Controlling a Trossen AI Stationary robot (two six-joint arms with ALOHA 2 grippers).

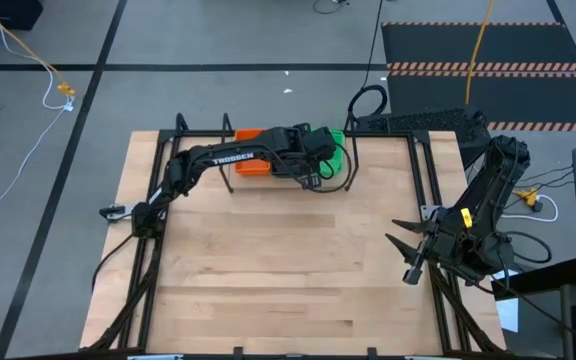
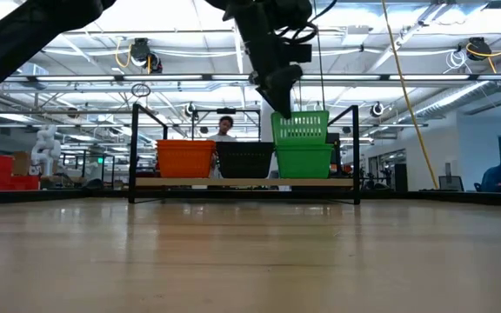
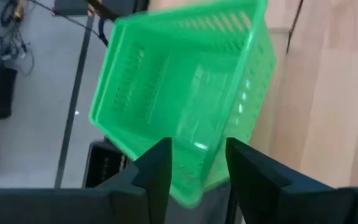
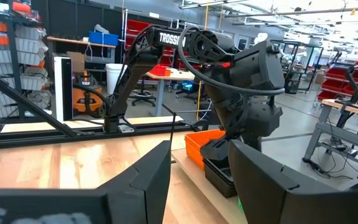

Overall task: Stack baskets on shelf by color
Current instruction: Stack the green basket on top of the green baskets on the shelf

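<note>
Left hand (image 1: 320,168) reaches over the shelf (image 2: 243,183) at the far edge of the table (image 1: 268,280), above the green end of the row. In the left wrist view its two fingers (image 3: 157,168) stand a little apart with the near rim of a green basket (image 3: 185,106) between them; whether they pinch that rim or merely bracket it I cannot tell. In the low view that upper green basket (image 2: 301,127) sits tilted above a lower green basket (image 2: 303,161), not yet nested flat.

Going left to right along the shelf: orange baskets (image 2: 185,158) at one end, black baskets (image 2: 244,159) in the middle touching them, green at the other end. How many are nested in each pile cannot be counted from here.

As a judgement, these baskets should handle as very light, thin moulded plastic: stiff enough to keep their shape, yet springy at the perforated walls, and smooth enough to slip. The rim of a short wall looks like the sensible place to take hold, one finger inside and one outside. A tilted basket may jam on the one below, so it probably needs levelling before release.

Right hand (image 1: 408,250) waits near the table's right edge, well apart from the shelf, fingers spread and holding nothing.
</note>
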